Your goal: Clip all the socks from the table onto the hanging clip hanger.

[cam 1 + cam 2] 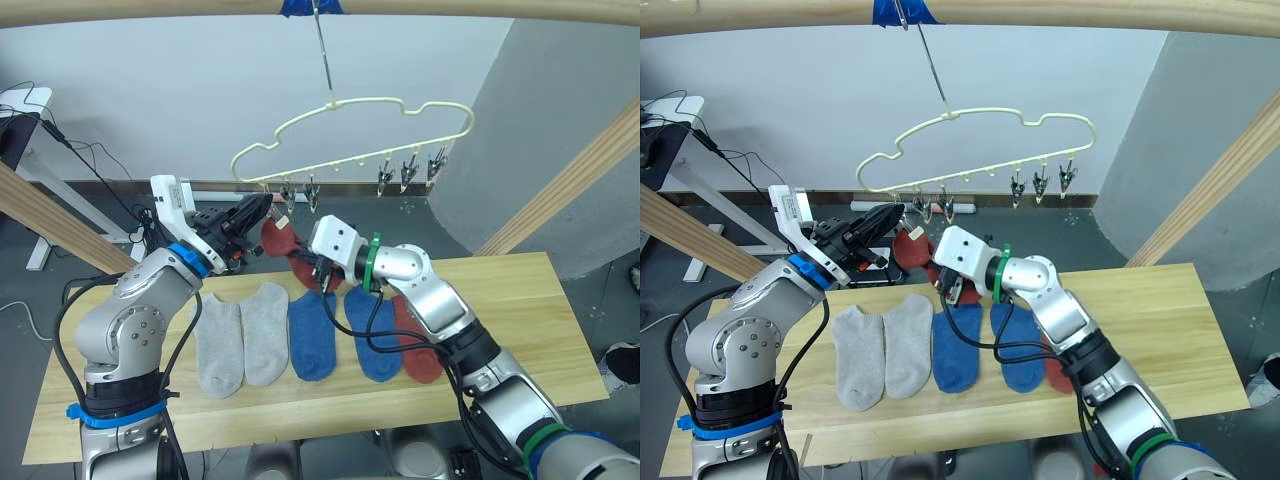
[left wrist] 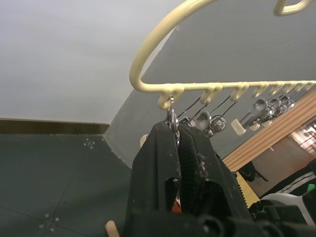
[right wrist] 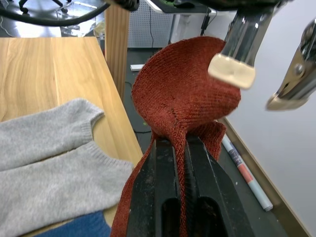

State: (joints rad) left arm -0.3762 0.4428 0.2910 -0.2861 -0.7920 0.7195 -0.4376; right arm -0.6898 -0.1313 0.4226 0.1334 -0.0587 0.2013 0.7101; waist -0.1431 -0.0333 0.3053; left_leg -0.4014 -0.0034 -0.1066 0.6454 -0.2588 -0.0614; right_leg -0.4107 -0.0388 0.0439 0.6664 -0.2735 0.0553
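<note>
Right gripper (image 3: 180, 148) pinches a rust-red sock (image 3: 182, 98) raised above the table's (image 1: 520, 300) far edge, just under the clip hanger's (image 1: 350, 130) left-end clip (image 2: 171, 116), which the left gripper (image 2: 177, 131) is clenched on.

Both arms are silver-grey metal with rounded joint housings and black cables looping outside them. The left arm (image 1: 135, 320) wears blue bands at wrist and base, ending in a white bracket. The right arm (image 1: 440, 310) has green rings and a white wrist block. Each gripper's fingers are black.
</note>
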